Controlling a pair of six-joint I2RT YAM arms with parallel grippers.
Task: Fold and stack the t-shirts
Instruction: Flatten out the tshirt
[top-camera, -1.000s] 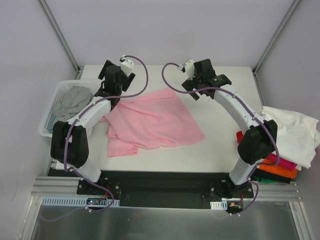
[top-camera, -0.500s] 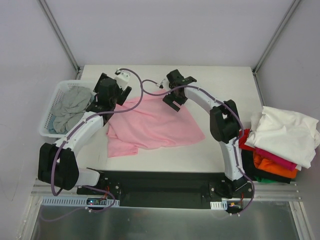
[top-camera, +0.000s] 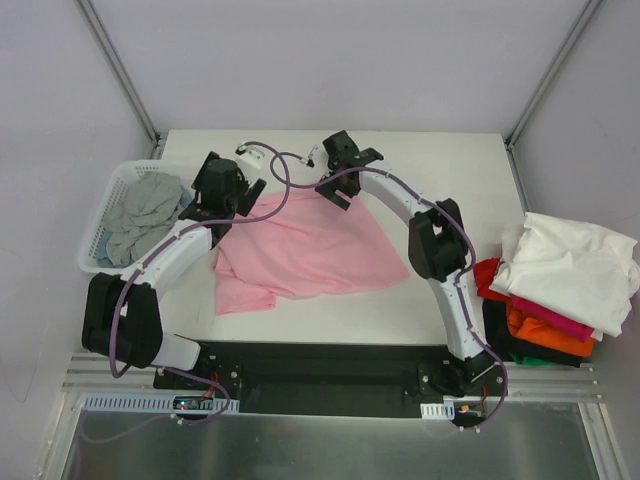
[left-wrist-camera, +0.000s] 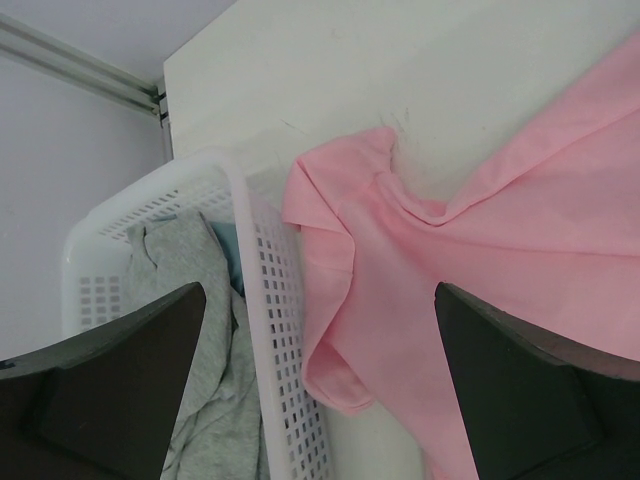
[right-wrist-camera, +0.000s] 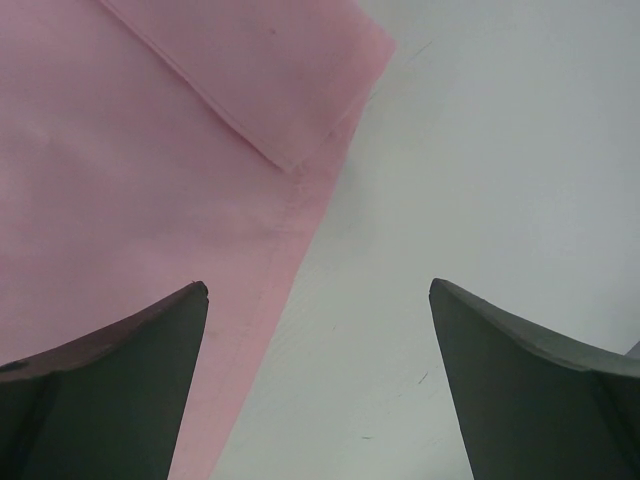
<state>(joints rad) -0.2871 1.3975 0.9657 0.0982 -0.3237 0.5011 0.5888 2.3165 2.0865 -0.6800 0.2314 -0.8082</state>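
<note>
**Top view.** One pink t-shirt (top-camera: 310, 245) lies rumpled and flat in the middle of the tabletop (top-camera: 450, 170). Its 9 o'clock edge is close to the single white basket (top-camera: 100, 215), which holds one grey t-shirt (top-camera: 145, 205) and a blue-teal one. At 4 o'clock a pile hangs over the tabletop's edge. We count six colours in it: a white t-shirt (top-camera: 570, 265) on top, then red (top-camera: 487, 278), magenta (top-camera: 560, 322), orange (top-camera: 535, 335), black and green. The open room runs from 12 to 3 o'clock, bare up to the far edge.

There are two arms. The left pincer (top-camera: 218, 195) stands over the shirt's 10 o'clock sleeve, and the right pincer (top-camera: 340, 178) over its 12 o'clock corner.

A second ago the right pincer was further towards 1 o'clock, beyond the cloth, and its elbow covered part of the pile. It has since swung inward. The pink shirt has barely shifted.

**Left wrist.** The left pincer (left-wrist-camera: 318, 292) is spread wide and grips nothing. Below it the pink t-shirt (left-wrist-camera: 520, 220) has its sleeve bunched against the basket (left-wrist-camera: 270, 300) wall. The grey t-shirt (left-wrist-camera: 200, 330) lies inside the basket, and bare tabletop (left-wrist-camera: 400, 60) shows at 12 o'clock.

**Right wrist.** The right pincer (right-wrist-camera: 318, 288) is also spread wide and empty. The hemmed corner of the pink t-shirt (right-wrist-camera: 130, 150) fills the 9 to 12 o'clock side, and the tabletop (right-wrist-camera: 480, 150) fills the rest.
</note>
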